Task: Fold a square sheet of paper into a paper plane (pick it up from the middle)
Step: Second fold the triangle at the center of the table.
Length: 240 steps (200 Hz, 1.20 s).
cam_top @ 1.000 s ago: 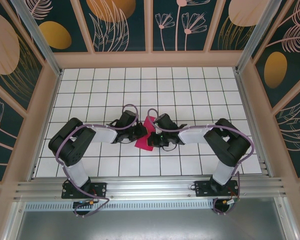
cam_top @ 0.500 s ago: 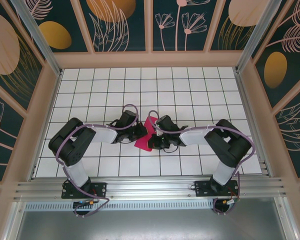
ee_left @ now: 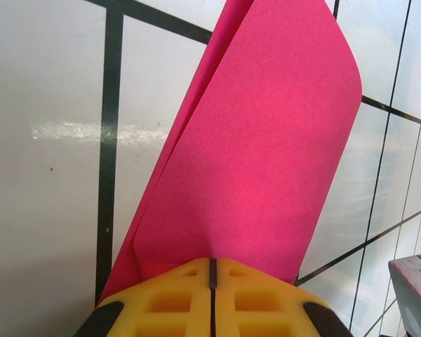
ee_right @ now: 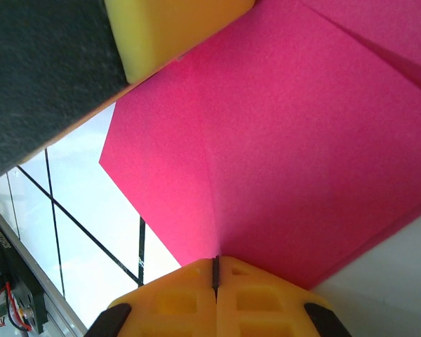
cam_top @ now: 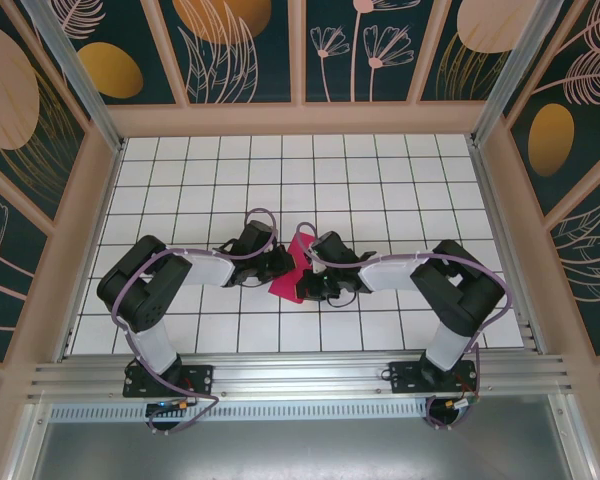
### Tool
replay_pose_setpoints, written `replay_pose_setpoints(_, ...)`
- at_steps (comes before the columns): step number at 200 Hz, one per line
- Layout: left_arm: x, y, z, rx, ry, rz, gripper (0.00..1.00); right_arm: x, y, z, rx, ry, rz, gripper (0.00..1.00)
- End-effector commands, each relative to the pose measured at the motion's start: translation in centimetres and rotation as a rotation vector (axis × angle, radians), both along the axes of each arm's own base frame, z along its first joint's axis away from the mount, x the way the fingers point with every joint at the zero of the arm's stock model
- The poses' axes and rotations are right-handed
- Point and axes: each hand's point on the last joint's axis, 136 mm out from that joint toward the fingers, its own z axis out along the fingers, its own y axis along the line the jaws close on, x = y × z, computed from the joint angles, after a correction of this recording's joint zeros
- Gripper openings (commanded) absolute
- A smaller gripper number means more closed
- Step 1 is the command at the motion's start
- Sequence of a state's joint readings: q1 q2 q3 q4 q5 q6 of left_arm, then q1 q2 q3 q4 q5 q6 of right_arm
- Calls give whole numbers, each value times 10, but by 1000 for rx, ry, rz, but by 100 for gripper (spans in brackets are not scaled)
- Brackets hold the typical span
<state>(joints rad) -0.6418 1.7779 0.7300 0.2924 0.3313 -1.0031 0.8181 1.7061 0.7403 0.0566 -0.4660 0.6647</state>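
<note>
Over the last second the right gripper (cam_top: pixel 308 282) has shifted slightly toward 6 o'clock in the top view. The near end of the square sheet of paper (cam_top: pixel 287 276) has swung slightly toward 7 o'clock with it. The left gripper (cam_top: pixel 281 263) has held its place. Judged from this, the arms are drawing the sheet's layers together to set a fold; the paper plane is not yet formed, and most of the folding is still to do. The sheet hangs between the two grippers, just toward 6 o'clock from the middle of the tiled table (cam_top: pixel 380 180), running from 1 o'clock to 7 o'clock. The left gripper is clamped on the sheet from the 9 o'clock side; its wrist view shows yellow fingers (ee_left: pixel 168 302) pressed together, with doubled pink layers rising from the seam. The right gripper is clamped on the sheet from the 4 o'clock side, and a crease runs up from its closed fingers (ee_right: pixel 259 298). The sheet sits in no container; only the two grips carry it.
</note>
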Motion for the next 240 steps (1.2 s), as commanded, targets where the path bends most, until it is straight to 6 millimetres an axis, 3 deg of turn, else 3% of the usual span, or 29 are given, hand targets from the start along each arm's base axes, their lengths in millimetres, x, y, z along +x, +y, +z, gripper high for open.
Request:
replay_pose_setpoints(1,-14,18,-31,95,65,10,7,-22,-15,-13,-60,76,11,4)
replay_pose_setpoints(23,-12,17,-28,92,59,9,7,-27,-14,-11,-42,76,21,4)
replay_pose_setpoints(48,-13,17,-29,94,62,8,7,-19,-13,0,-48,43,10,3)
replay_pose_setpoints(113,-13,16,-28,88,61,4,7,-1,11,45,79,-43,8,4)
replay_pose_setpoints(148,-11,15,-28,87,58,0,7,-6,9,22,54,11,-2,3)
replay_pose_setpoints(200,-12,15,-28,91,60,-2,7,-35,-13,-17,-6,116,1,4)
replay_pose_setpoints(222,-12,15,-28,88,59,-2,7,-37,-21,-25,-27,125,-15,3)
replay_pose_setpoints(240,-11,14,-27,85,61,-1,7,-32,-15,-16,-10,102,-7,4)
